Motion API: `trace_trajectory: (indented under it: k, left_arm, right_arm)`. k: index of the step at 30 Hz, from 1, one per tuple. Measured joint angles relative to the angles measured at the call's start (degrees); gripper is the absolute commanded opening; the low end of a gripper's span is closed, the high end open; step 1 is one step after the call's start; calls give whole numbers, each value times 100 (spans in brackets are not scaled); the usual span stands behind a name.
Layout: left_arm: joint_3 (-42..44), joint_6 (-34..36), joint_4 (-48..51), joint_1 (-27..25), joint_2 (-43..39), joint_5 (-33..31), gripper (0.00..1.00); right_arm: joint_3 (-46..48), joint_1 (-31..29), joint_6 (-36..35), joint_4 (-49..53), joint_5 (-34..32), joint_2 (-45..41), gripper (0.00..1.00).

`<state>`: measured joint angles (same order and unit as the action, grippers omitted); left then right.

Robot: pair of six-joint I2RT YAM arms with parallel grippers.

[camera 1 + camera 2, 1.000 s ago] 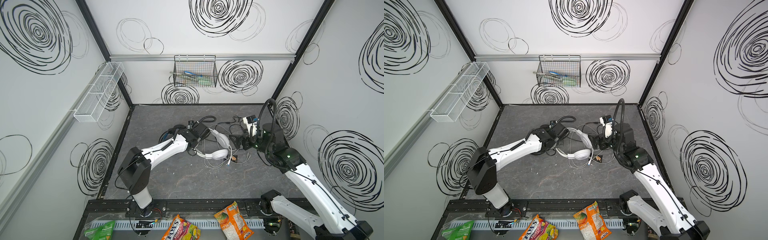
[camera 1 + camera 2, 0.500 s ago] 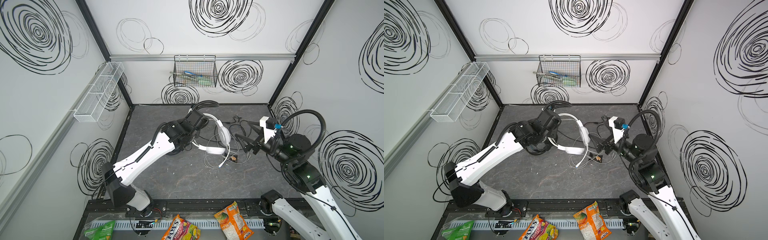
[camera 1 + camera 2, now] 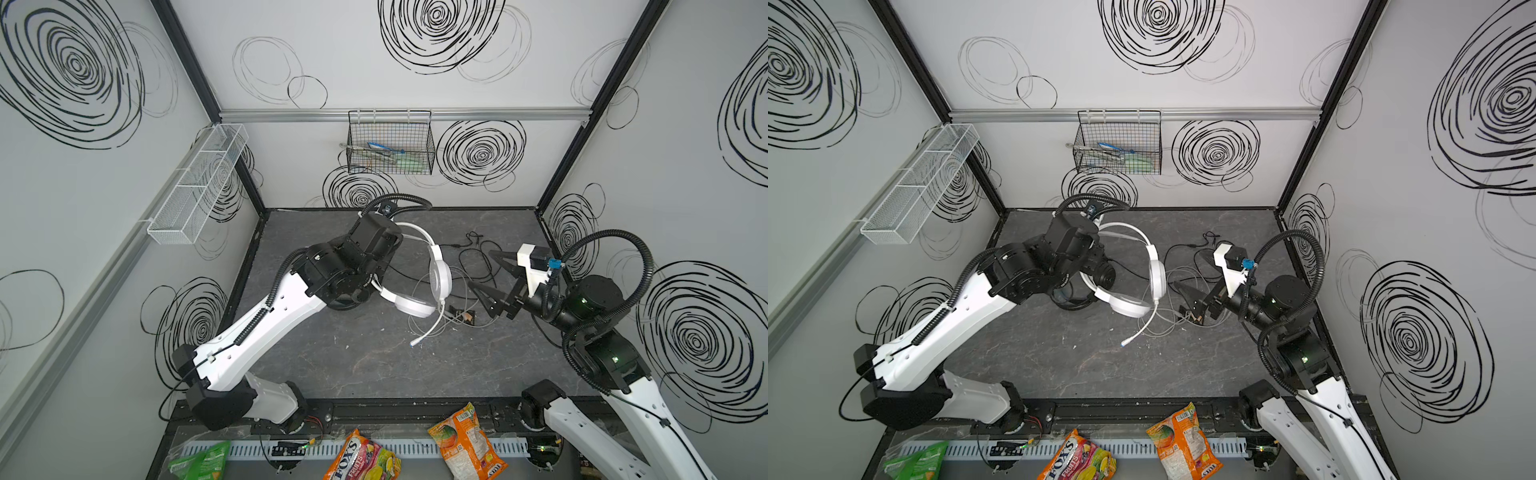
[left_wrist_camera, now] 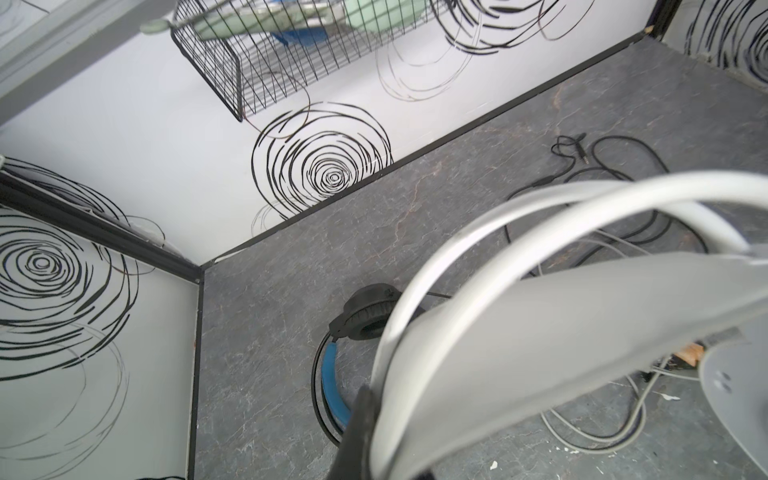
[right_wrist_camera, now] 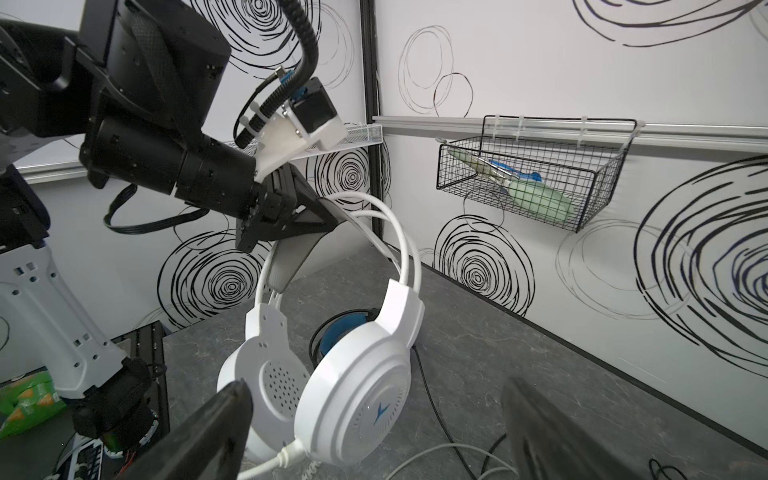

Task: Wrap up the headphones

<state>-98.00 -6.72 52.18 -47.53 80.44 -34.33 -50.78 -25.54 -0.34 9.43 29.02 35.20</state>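
Below the black wire basket [image 3: 353, 141] on the back wall, the white headset [image 5: 359, 395] now hangs in the air. It was raised off the grey table [image 3: 353, 361] within the last second by the left gripper [image 5: 326, 210], whose jaws are clamped on the headband. A second ago the set was low against the tabletop, farther out from the basket, with both arms bent close over it. Since then the left arm has lifted it and carried it nearer the basket, while the right gripper [image 3: 480, 268] has drawn back to the side. Its jaws stand spread wide and hold nothing, and the right wrist view shows them framing the two ear cups without touching them.

The white cable [image 3: 428, 328] runs down from one cup to a loose tangle on the table, out from the basket and slightly toward the right arm. There it is mixed with loops of black cable [image 3: 478, 257]. No turn of it lies round the headband or cups yet.

The black headset [image 4: 368, 318], blue lining showing, lies flat on the table beneath the left arm, on the basket's near side, untouched.

With the white set held up and still moving, the lift looks like the opening of the wrap proper. The free right gripper seems placed to take the trailing cable and wind it on. The mingled black and white leads could snag as the cable is pulled.
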Motion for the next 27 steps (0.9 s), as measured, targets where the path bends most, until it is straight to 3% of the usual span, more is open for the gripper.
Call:
trace_trajectory:
  k: [13,19,27]
  left_arm:
    - [-2085,31,55,581,219,452,0]
    - [-2288,-105,85,831,227,772,0]
    - [-2299,-321,138,863,221,984,0]
  right_arm:
    - [393,0,-2,4,527,-295,99]
    - [507,0,-11,-181,619,-122,100]
    - [791,-90,31,-750,730,319,93]
